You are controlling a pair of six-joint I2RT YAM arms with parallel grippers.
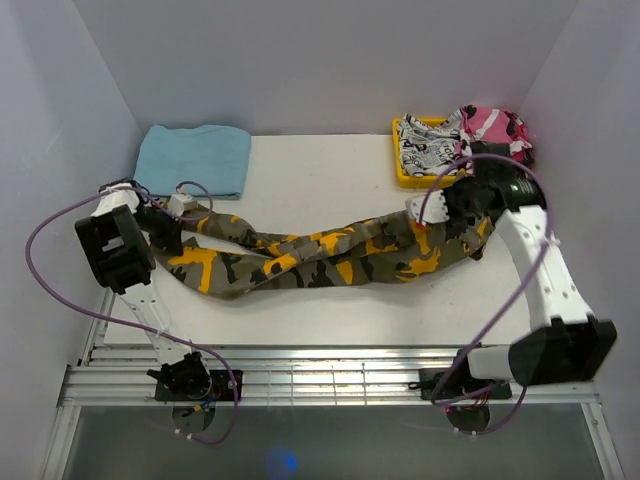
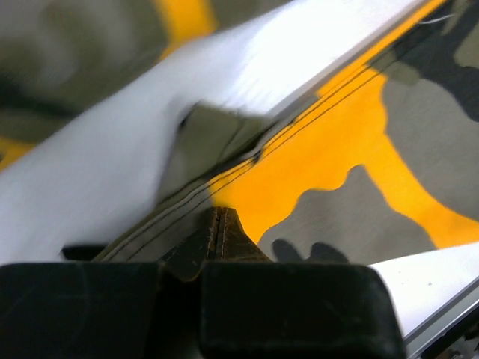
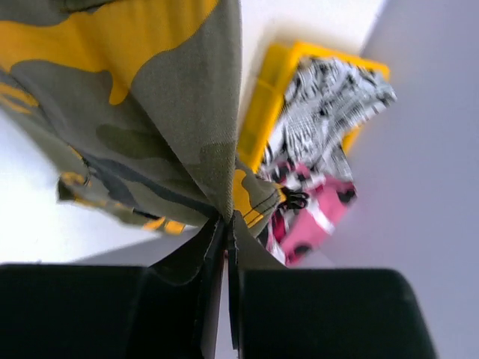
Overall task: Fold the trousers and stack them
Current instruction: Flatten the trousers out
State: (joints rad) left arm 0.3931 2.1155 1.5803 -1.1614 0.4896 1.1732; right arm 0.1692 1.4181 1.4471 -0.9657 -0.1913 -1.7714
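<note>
Trousers [image 1: 320, 255] stretching across the white surface [image 1: 330, 170], pinched at both ends.
I am clamping my left end effector [image 2: 217, 228] tight on a seamed edge of the camouflage cloth at the left side, and my right end effector [image 3: 227, 228] is gripping a fold of it at the right, near the yellow tray [image 1: 399, 160]. The garment is lying twisted between them on the surface. A black-and-white printed garment [image 1: 430, 150] and a pink one [image 1: 490, 125] are spilling over the tray in the far right corner, and a blue towel [image 1: 195, 158] is resting at the far left. Pale walls [image 1: 330, 60] are enclosing the surface on three sides.
</note>
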